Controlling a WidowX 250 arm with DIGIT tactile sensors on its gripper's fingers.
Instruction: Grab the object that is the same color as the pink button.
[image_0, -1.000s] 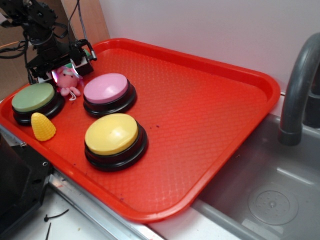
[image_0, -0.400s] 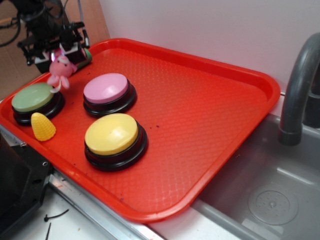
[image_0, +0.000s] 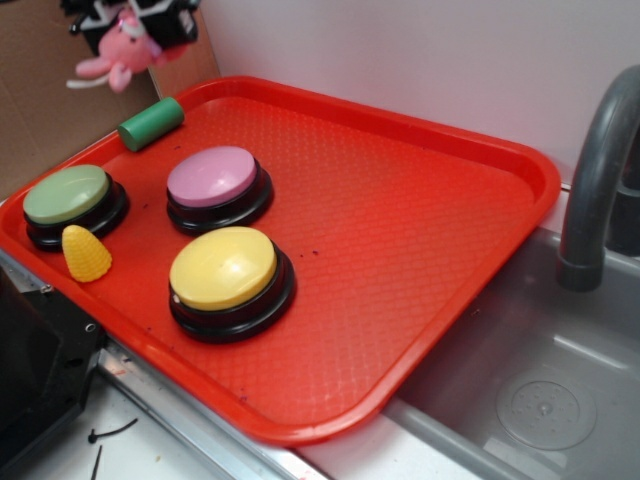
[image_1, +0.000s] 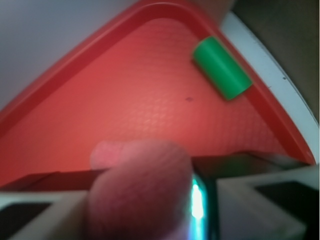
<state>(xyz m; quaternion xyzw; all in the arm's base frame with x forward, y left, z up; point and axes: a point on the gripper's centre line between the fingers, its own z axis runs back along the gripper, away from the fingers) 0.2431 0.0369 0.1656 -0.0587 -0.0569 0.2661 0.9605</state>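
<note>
The small pink plush toy (image_0: 122, 52) hangs in my gripper (image_0: 135, 22) at the top left of the exterior view, high above the red tray's far left corner, limbs dangling. My gripper is shut on it. In the wrist view the plush (image_1: 142, 192) fills the bottom centre as a blurred pink mass between my jaws. The pink button (image_0: 212, 177), a light pink dome on a black base, stands on the tray below and to the right of my gripper.
A green cylinder (image_0: 151, 123) lies at the tray's far left corner, also in the wrist view (image_1: 221, 68). A green button (image_0: 67, 196), yellow cone (image_0: 86, 252) and yellow button (image_0: 223, 267) stand on the red tray (image_0: 420, 220). A grey faucet (image_0: 597, 170) and sink (image_0: 540, 390) are at right.
My gripper has risen from tray level with the pink plush in it, lifting it clear of the tray. The green cylinder, hidden behind the gripper before, now shows.
</note>
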